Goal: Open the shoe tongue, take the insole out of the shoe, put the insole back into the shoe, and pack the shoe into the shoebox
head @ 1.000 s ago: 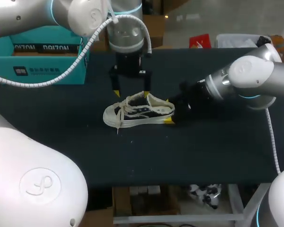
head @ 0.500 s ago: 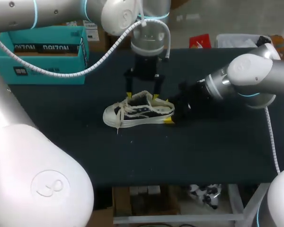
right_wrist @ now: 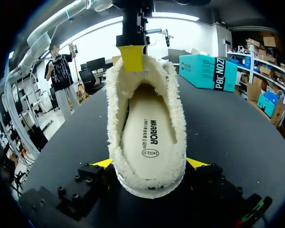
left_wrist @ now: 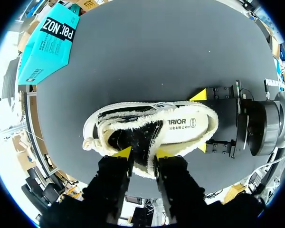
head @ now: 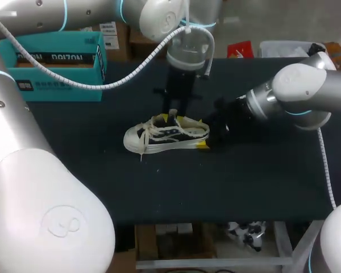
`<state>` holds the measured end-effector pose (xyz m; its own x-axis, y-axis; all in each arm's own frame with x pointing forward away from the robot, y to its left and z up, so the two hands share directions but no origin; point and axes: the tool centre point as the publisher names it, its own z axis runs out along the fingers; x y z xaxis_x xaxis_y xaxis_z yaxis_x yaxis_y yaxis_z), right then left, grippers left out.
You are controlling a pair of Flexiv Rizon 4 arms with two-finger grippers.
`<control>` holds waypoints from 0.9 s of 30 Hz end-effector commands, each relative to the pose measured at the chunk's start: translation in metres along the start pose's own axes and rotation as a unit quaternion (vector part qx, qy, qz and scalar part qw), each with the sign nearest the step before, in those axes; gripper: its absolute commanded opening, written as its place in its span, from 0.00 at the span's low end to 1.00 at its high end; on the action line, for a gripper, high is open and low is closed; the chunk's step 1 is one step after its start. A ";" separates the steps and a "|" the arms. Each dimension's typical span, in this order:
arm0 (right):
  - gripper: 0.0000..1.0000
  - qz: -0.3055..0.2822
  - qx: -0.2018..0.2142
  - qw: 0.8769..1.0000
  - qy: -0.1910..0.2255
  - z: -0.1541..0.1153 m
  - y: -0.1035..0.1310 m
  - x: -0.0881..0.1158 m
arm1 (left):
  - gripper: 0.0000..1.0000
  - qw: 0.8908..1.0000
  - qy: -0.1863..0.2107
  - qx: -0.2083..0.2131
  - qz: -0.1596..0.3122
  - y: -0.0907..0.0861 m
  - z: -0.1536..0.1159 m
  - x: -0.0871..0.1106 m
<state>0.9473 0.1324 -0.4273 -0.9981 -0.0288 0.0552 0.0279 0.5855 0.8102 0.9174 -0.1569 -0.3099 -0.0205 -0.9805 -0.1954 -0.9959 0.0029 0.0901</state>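
sneaker: low-top sneaker [head: 165, 136] with fuzzy cream lining, sitting upright on its sole on the black table [head: 159, 187]. Everything else here is placed off the sneaker.
laces: white laces [head: 150, 128], loose and bunched over the front half of the sneaker.
left hand: the left hand [left_wrist: 142, 154] comes straight down over the sneaker's opening, about mid-length. Its two yellow fingertips [left_wrist: 123, 153] sit close together, and from the left wrist view it is still closing on the tongue.
tongue: the fleecy shoe tongue [left_wrist: 152, 137] stands up out of the sneaker's opening, between those two tips, not yet pinched.
left arm: the left arm [head: 74, 17] reaches in high, past the sneaker's toe end, and drops to the hand right above the sneaker.
right hand: the right hand [right_wrist: 151, 164] is down at table level at the sneaker's heel, one yellow tip on each side of it. Both tips press the heel's sides, so it's gripping the heel.
right arm: the right arm [head: 301, 91] stretches away low behind the heel.
insole: the cream insole [right_wrist: 149, 128] with dark print lies flat inside the sneaker, showing through the heel half of the opening.
shoebox: the teal shoebox [head: 57, 65] stands well apart from the sneaker, off past its toe end and further back on the table.
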 end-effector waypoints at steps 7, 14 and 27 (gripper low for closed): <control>0.00 0.000 -0.001 1.000 0.002 0.005 -0.003 -0.004 | 0.00 0.999 0.044 0.024 -0.006 0.009 -0.002 -0.016; 0.00 0.000 -0.001 1.000 0.002 0.005 -0.003 -0.004 | 0.00 0.988 0.141 0.054 -0.026 0.020 0.003 -0.052; 0.00 0.000 -0.001 1.000 0.002 0.005 -0.003 -0.004 | 0.00 0.970 0.232 0.060 -0.029 0.025 0.018 -0.098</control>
<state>0.9475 0.1332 -0.4273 -0.9980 -0.0294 0.0557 0.0280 0.5853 0.8103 0.8986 -0.0763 -0.3036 0.0560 -0.9965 0.0617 -0.9983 -0.0567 -0.0101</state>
